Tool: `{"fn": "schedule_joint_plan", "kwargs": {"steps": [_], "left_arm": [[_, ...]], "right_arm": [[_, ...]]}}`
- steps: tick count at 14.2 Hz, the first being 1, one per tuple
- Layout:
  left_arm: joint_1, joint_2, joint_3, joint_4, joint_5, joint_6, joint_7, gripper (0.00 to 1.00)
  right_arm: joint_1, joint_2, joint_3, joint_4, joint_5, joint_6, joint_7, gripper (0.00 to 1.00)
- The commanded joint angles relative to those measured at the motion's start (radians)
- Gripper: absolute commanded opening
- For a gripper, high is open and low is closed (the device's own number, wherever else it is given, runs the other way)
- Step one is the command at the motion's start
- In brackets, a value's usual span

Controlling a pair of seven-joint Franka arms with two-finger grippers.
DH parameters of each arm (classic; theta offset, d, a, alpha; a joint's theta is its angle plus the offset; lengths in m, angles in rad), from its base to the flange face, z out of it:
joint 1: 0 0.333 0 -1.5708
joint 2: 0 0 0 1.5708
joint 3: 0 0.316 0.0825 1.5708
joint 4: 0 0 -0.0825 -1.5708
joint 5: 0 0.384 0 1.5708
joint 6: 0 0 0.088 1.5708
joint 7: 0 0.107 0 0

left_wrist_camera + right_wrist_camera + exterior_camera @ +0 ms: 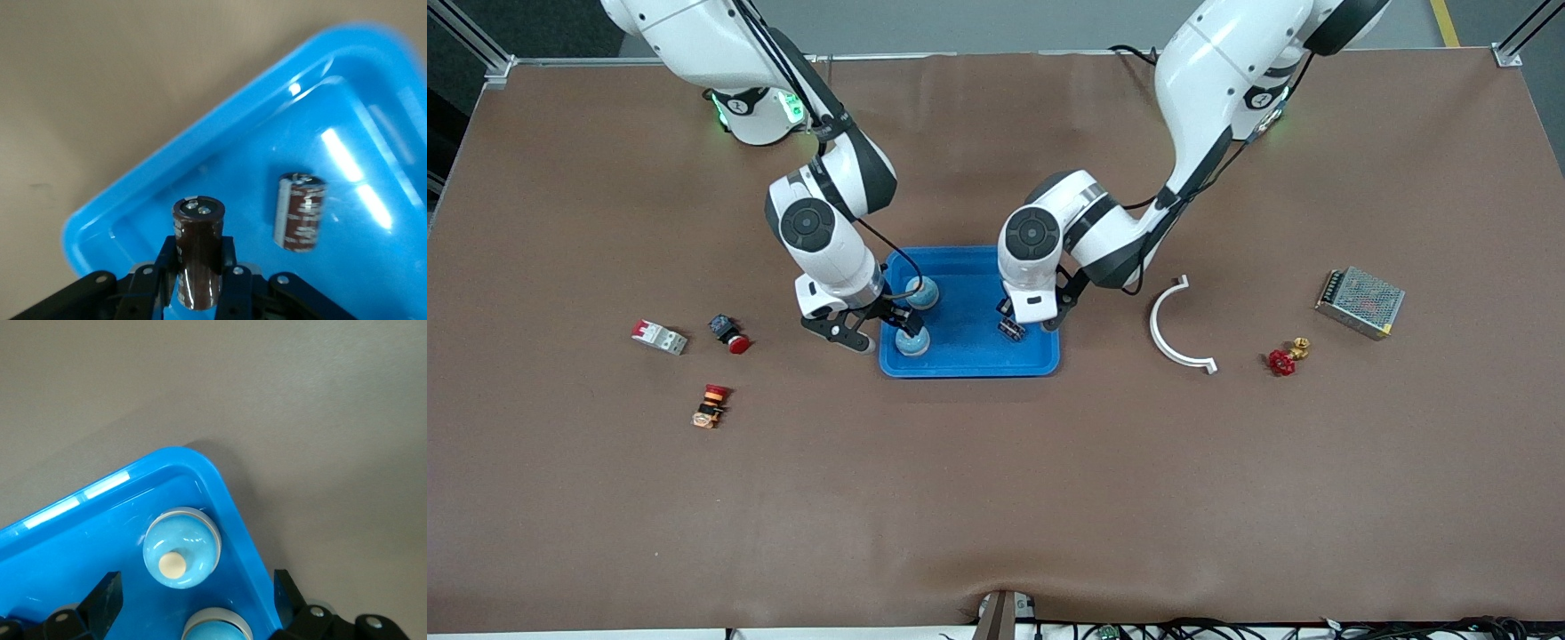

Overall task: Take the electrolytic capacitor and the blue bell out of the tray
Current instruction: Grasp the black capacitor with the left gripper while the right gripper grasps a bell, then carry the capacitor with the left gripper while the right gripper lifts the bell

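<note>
A shallow blue plastic tray [960, 360] sits mid-table, and both arms reach down into it. The left gripper [200, 283] is clenched on a dark brown cylindrical capacitor [197, 250], holding it upright over the tray's end toward the left arm. A second dark brown capacitor [300, 211] appears to lie on the tray floor just beside the held one, though its shine makes its pose hard to read. The right gripper [193, 593] hangs with fingers spread wide over the tray's corner toward the right arm, straddling a light blue domed bell [181, 547] with a cream button on top; it touches nothing. That bell sits in the tray, against the rim. A second light blue bell [922, 292] sits in the tray too, farther from the front camera.
</note>
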Motion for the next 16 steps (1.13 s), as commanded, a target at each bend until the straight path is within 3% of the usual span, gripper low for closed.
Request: {"fn": "schedule_joint_plan", "kwargs": {"steps": [1,6,10,16], "left_arm": [[0.042,-0.131,0.002,-0.024,0.017,-0.100,0.061,0.00],[0.166,-0.255,0.002,-0.031,0.017,-0.290,0.306,0.00],[0.292,-0.296,-0.004,-0.044,0.017,-0.379,0.496,0.00],[0.493,-0.375,-0.004,-0.226,0.018,-0.359,0.779,0.00]], "right_arm": [[0.025,0.047,-0.018,0.030,-0.027,0.039,0.035,1.00],[0.034,0.099,-0.019,0.067,-0.027,0.047,0.037,1.00],[0.037,0.127,-0.019,0.090,-0.035,0.047,0.055,1.00],[0.054,0.185,-0.019,0.153,-0.120,0.044,0.158,1.00]]}}
